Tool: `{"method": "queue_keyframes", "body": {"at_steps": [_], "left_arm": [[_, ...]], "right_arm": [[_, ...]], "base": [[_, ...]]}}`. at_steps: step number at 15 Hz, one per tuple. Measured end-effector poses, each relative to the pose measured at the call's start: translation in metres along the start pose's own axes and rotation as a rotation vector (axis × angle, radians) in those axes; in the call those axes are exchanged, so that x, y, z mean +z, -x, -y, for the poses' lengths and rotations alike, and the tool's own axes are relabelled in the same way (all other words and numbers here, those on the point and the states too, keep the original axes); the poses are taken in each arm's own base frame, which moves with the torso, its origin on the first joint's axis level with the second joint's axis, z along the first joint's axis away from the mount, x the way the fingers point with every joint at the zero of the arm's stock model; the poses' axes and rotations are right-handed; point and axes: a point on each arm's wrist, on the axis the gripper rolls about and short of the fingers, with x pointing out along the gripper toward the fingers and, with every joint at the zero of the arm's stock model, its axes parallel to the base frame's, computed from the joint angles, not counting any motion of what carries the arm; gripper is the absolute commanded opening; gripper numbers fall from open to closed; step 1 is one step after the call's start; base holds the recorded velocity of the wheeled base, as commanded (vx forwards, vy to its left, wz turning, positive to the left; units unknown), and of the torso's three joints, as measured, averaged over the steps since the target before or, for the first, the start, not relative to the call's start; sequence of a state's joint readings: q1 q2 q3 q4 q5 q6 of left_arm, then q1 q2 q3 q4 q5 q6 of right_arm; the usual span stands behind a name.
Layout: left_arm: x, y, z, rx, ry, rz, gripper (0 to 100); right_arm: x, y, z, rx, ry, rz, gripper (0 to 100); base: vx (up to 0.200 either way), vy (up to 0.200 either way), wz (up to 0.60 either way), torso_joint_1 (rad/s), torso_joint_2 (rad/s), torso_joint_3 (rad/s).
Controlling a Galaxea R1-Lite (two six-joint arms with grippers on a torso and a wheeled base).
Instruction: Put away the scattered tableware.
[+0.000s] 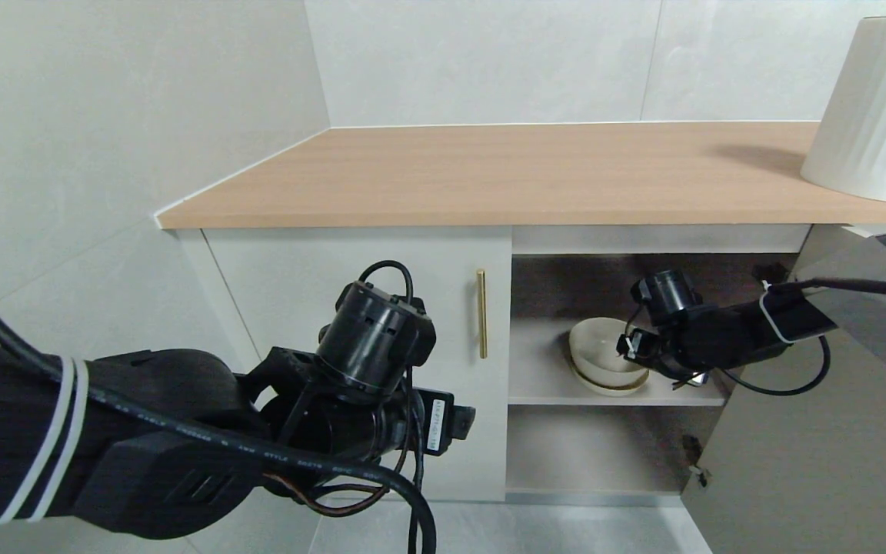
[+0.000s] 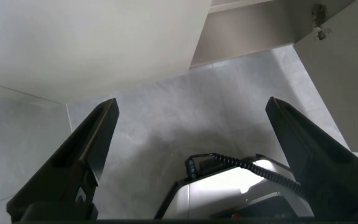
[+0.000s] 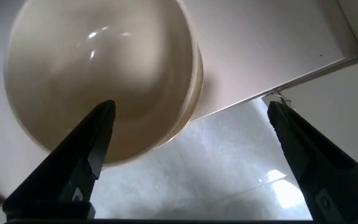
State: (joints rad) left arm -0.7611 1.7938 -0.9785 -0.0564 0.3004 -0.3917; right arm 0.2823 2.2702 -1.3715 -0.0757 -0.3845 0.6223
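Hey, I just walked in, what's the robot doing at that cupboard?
It is putting dishes away. The right gripper is inside the open cupboard, open, right by a cream bowl that sits on another dish on the middle shelf. The left gripper is open and empty, low in front of the closed door.

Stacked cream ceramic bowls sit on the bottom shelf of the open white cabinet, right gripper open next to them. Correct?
No: the head view shows the stacked cream ceramic bowls on the upper shelf of the open white cabinet, not the bottom. The right gripper is open next to them.
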Motion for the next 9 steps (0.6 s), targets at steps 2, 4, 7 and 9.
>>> {"method": "queue_keyframes", "body": {"at_steps": [2, 4, 7, 9], "left_arm": [[0.000, 0.000, 0.000, 0.000, 0.001, 0.000, 100], [0.000, 0.000, 0.000, 0.002, 0.002, 0.001, 100], [0.001, 0.000, -0.001, 0.015, 0.002, 0.007, 100], [0.001, 0.001, -0.001, 0.024, 0.003, 0.013, 100]], "right_arm": [[-0.004, 0.013, -0.003, 0.025, 0.017, -0.016, 100], [-0.009, 0.033, -0.005, 0.079, 0.039, -0.043, 100], [-0.015, 0.073, 0.000, 0.164, 0.081, -0.080, 100], [-0.019, 0.105, 0.005, 0.215, 0.125, -0.078, 100]], "base": [[0.000, 0.000, 0.00, 0.000, 0.00, 0.000], [0.000, 0.000, 0.00, 0.000, 0.00, 0.000], [0.000, 0.000, 0.00, 0.000, 0.00, 0.000], [0.000, 0.000, 0.00, 0.000, 0.00, 0.000]]}}
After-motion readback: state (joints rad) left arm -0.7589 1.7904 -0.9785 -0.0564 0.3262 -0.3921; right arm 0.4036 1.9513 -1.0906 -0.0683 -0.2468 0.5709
